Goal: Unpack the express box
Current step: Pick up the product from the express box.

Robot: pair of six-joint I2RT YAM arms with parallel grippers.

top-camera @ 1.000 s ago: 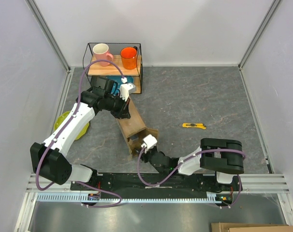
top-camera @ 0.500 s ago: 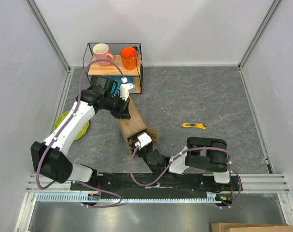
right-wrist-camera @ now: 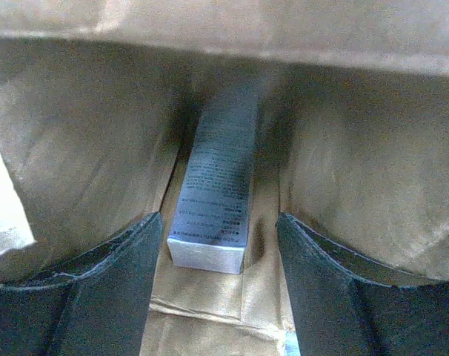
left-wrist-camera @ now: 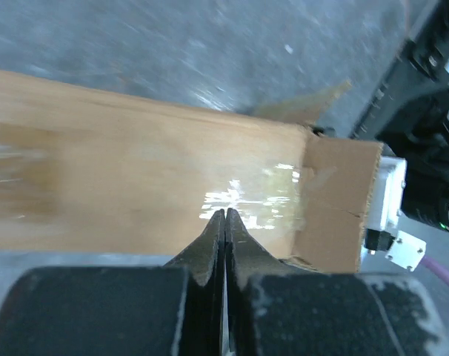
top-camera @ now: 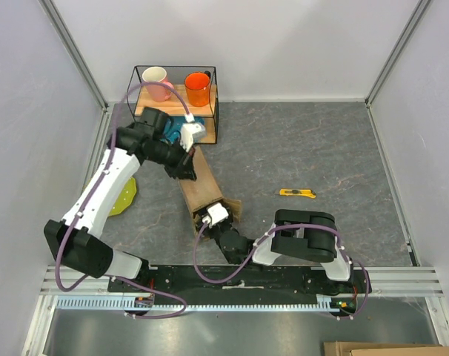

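The express box (top-camera: 204,184), a long brown carton, lies on its side with its open end toward the arms. My left gripper (top-camera: 186,166) is shut and empty, its tips (left-wrist-camera: 224,215) right over the box's taped upper face (left-wrist-camera: 135,163) near the far end. My right gripper (top-camera: 210,217) is open and pushed into the box's open end. In the right wrist view a small silver printed carton (right-wrist-camera: 213,189) lies on the box's floor between my open fingers (right-wrist-camera: 106,289), apart from both. An open flap (left-wrist-camera: 337,200) shows in the left wrist view.
A yellow utility knife (top-camera: 297,193) lies on the table to the right of the box. A black wire rack (top-camera: 214,104) at the back holds a pink-and-white mug (top-camera: 156,78) and an orange mug (top-camera: 198,87). A yellow-green plate (top-camera: 124,199) lies at the left.
My right gripper has moved left and forward into the box's open end. My left arm has shifted back a little, its gripper rising above the box's far end.
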